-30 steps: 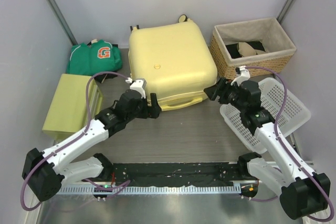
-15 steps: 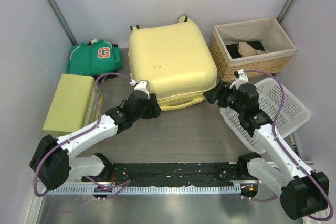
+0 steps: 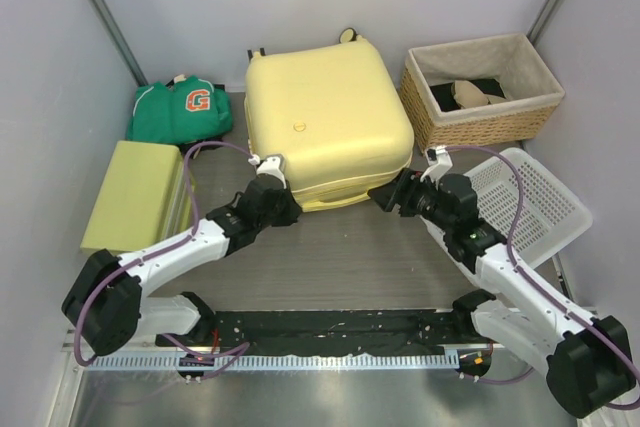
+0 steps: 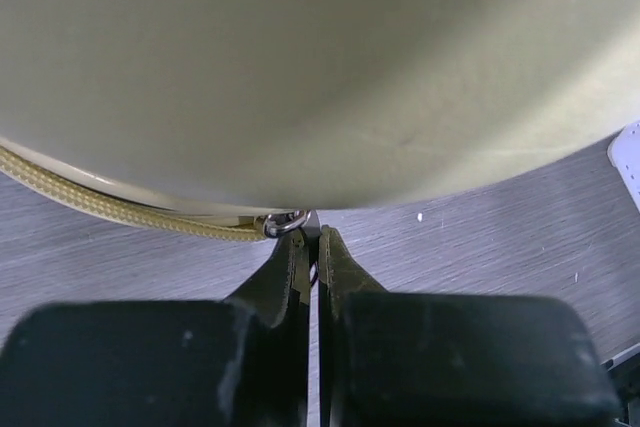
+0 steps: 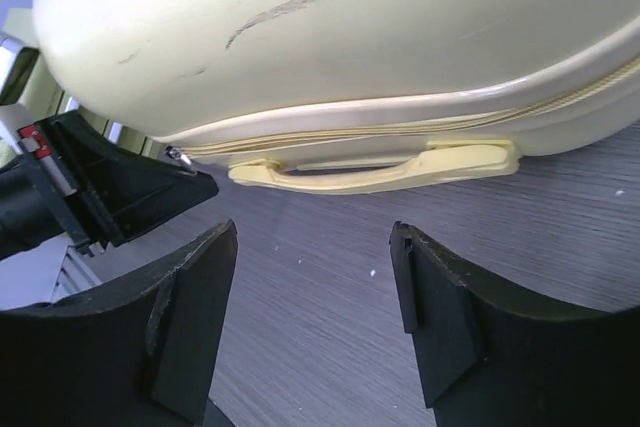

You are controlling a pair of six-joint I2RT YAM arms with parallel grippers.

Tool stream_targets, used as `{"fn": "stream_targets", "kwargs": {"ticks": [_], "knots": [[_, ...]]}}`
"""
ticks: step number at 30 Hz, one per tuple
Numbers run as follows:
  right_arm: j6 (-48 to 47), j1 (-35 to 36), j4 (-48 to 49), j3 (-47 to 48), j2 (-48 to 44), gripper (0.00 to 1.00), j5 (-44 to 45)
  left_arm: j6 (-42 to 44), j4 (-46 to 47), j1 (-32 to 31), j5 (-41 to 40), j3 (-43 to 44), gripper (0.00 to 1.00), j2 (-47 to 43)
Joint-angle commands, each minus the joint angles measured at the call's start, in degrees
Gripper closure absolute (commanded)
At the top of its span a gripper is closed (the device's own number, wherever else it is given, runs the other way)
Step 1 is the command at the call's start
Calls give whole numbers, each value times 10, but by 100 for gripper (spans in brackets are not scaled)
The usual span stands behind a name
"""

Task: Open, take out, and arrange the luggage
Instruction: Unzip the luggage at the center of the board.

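Arms: 2, 1 gripper each, both reaching to the near side of the luggage (image 3: 325,112).
Luggage: 1 pale yellow hard-shell case, lying flat and closed at the middle of the counter's (image 3: 340,257) far edge.
Handle (image 5: 375,172): 1, pale yellow, on the case's near side wall.
Zipper track (image 4: 120,209): 1 braided yellow line running along the near side wall.
Zipper pull (image 4: 287,222): 1 small metal ring with a tab, at the near-left corner of the case.
Left gripper (image 4: 311,237): jaws pressed together, tips pinching the tab of the zipper pull.
Right gripper (image 5: 312,237): jaws spread wide, nothing between them, low over the counter near the case's near-right corner, facing the handle.
Green jersey (image 3: 180,107): 1, orange letter G, at the far-left corner of the counter.
Yellow-green box (image 3: 135,195): 1, along the left edge, just nearer than the jersey.
Wicker basket (image 3: 480,117): 1, at the far-right corner, dark and beige items inside.
White mesh basket (image 3: 540,197): 1, along the right edge, tilted, partly under the right arm.
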Motion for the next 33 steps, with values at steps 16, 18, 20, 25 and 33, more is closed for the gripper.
{"fn": "stream_targets", "kwargs": {"ticks": [16, 18, 20, 25, 33], "knots": [[26, 129, 168, 46, 174, 30, 59, 59, 268, -1, 263, -67, 100, -8], [25, 134, 174, 45, 194, 30, 72, 60, 282, -2, 279, -65, 100, -6], [27, 141, 183, 44, 209, 32, 81, 60, 286, -2, 282, -62, 100, -1], [33, 147, 221, 30, 235, 37, 98, 63, 294, -1, 296, -52, 100, 16], [18, 163, 247, 30, 240, 41, 67, 92, 171, -1, 238, -29, 77, -20]]}}
